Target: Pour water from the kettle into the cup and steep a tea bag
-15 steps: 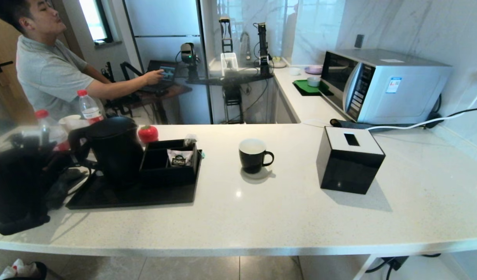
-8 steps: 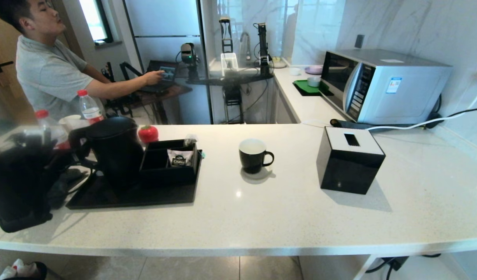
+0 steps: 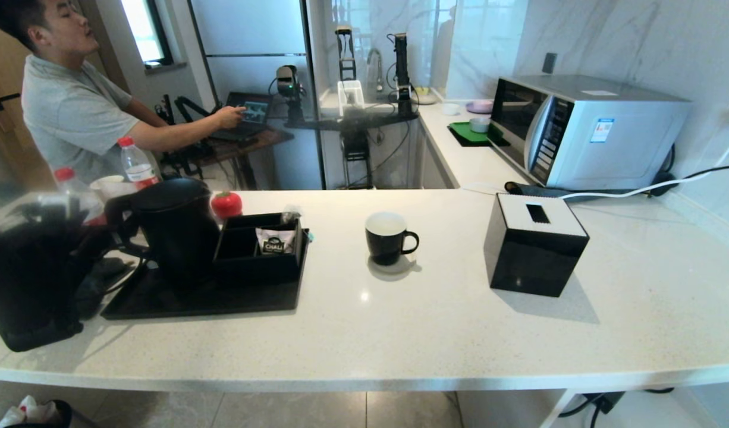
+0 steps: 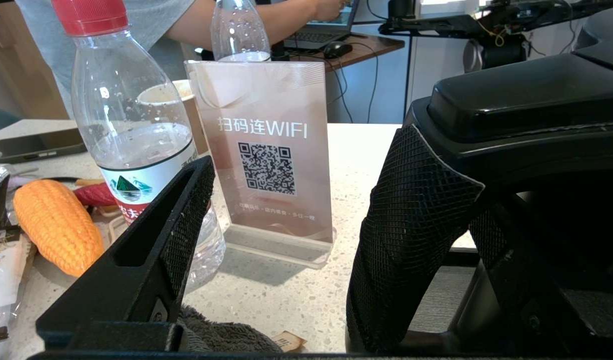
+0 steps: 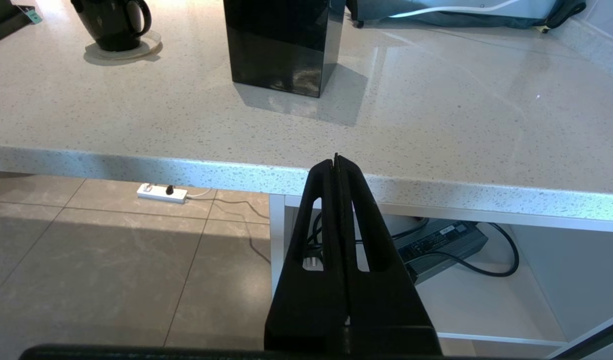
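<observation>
White "CHALI" sachet point(image 3: 276, 241), "WIFI" QR sign point(image 4: 267, 155), bottle label point(image 4: 136, 187)

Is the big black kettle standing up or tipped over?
Standing up. The kettle sits straight on the black tray, its flat lid level on top.

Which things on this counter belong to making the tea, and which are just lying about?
For the tea: kettle, cup, left gripper open beside the kettle.
Lying about: tissue box, microwave, bottles, wifi sign, toy corn, tomato.
</observation>
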{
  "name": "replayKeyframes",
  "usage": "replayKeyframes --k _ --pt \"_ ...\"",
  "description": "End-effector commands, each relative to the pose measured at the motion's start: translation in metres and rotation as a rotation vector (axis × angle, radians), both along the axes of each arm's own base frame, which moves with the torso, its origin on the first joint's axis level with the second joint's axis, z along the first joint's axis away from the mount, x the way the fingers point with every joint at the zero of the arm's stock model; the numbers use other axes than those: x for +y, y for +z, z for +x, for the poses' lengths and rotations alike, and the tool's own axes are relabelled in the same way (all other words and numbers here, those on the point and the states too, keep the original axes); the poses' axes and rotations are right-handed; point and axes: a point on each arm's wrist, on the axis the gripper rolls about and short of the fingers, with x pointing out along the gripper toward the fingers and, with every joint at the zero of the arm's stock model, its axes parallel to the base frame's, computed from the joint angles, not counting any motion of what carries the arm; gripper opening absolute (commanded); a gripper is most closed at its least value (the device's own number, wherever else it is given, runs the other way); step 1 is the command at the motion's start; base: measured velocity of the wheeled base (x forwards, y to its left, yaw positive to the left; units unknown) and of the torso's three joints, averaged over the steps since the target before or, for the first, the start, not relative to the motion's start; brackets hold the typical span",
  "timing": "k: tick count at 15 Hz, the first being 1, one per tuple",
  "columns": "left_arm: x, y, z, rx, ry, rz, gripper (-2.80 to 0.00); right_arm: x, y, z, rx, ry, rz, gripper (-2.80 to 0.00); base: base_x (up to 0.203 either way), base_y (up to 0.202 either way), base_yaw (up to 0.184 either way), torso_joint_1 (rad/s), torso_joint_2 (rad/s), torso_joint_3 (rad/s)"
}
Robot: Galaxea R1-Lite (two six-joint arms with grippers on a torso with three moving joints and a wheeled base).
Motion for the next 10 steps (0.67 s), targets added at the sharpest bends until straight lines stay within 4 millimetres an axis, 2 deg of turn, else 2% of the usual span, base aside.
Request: replayKeyframes --k 1,3,4,10 --pt "-0.0002 0.0038 -0.0007 -0.041 -0.001 0.021 0.00 0.0000 0.0000 0.0001 0.001 0.001 -0.001 -2.80 0.000 0.000 0.000 0.000 0.00 0.000" --pt "-0.0002 0.0037 -0.0006 -0.041 -0.001 0.021 0.00 0.0000 0.0000 0.0001 0.001 0.001 0.000 -2.80 0.000 0.000 0.000 0.000 0.00 0.000" --pt "-0.0001 0.0037 -0.0007 -0.041 0.000 0.021 -2.80 0.0000 0.0000 0.0001 0.001 0.001 -0.001 -2.80 0.000 0.000 0.000 0.000 0.00 0.000" --pt "-0.0019 0.0047 0.0003 -0.043 -0.004 0.022 -2.80 0.0000 0.0000 0.0001 0.001 0.001 -0.001 -2.80 0.000 0.000 0.000 0.000 0.00 0.000"
